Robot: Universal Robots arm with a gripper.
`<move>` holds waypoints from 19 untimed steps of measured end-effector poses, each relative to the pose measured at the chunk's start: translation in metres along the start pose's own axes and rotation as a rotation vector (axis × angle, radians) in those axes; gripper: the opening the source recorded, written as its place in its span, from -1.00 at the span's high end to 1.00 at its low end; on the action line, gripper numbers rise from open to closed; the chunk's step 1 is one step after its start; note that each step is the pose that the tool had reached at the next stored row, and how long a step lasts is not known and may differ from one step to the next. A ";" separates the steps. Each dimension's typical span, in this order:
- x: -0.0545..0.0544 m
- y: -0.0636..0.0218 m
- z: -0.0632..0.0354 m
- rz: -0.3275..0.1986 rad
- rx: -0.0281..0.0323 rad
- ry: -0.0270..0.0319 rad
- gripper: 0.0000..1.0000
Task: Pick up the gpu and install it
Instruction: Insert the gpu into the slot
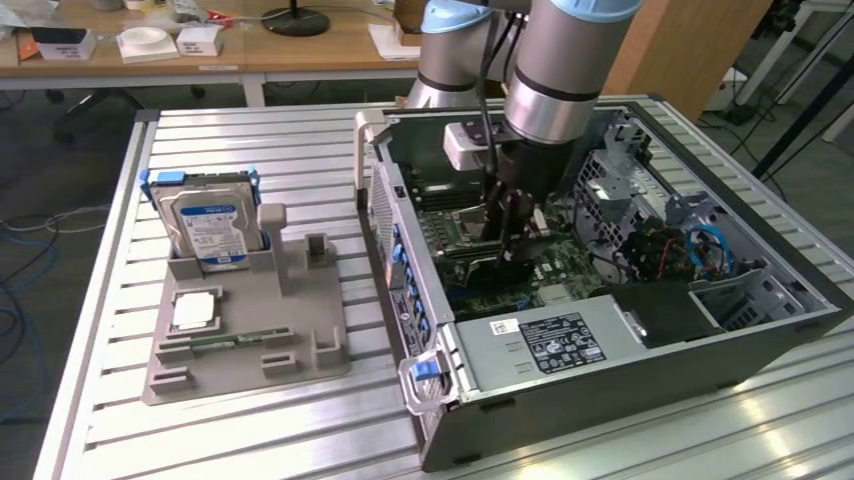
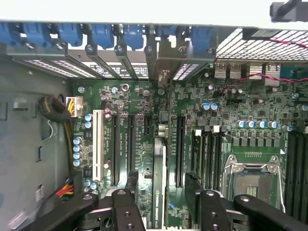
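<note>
We see the hand (image 2: 159, 202) standing wide inside the open computer case (image 1: 641, 370), its black fingers (image 2: 197, 192) on either side of the gpu (image 2: 160, 178), a thin card seen edge-on, upright in a motherboard (image 2: 240, 120) slot. Whether the fingers touch it we cannot tell. Beside the case on the slatted metal desk (image 1: 107, 300), a grey tray (image 1: 247, 350) holds a boxy silver hard drive (image 1: 207, 225).

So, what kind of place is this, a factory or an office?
Probably a robotics lab or workshop rather than a factory. An open computer case lies on a slatted metal table, a grey fixture tray holds spare parts, and cluttered wooden desks stand behind.
</note>
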State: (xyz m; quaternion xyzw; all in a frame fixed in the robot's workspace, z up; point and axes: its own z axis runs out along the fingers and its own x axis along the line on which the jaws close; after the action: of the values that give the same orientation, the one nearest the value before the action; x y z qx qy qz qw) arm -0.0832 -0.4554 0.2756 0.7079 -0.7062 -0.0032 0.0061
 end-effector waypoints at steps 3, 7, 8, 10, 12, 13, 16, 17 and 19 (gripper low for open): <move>0.000 0.0004 -0.0013 0.000 0.0013 -0.0003 -0.02; 0.000 0.0004 -0.0013 0.000 0.0012 -0.0008 -0.02; 0.000 0.0004 -0.0013 0.000 0.0012 -0.0010 0.01; 0.000 0.0004 -0.0014 0.000 0.0012 -0.0012 0.14; 0.000 0.0004 -0.0014 0.000 0.0012 -0.0015 0.37; 0.000 0.0004 -0.0014 0.000 0.0012 -0.0017 0.37; 0.000 0.0004 -0.0014 0.000 0.0012 -0.0022 0.61; 0.000 0.0004 -0.0014 0.000 0.0012 -0.0023 0.72; 0.000 0.0004 -0.0014 0.000 0.0012 -0.0027 0.79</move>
State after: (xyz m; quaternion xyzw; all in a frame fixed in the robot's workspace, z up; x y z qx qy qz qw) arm -0.0836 -0.4554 0.2770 0.7079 -0.7063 -0.0037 0.0047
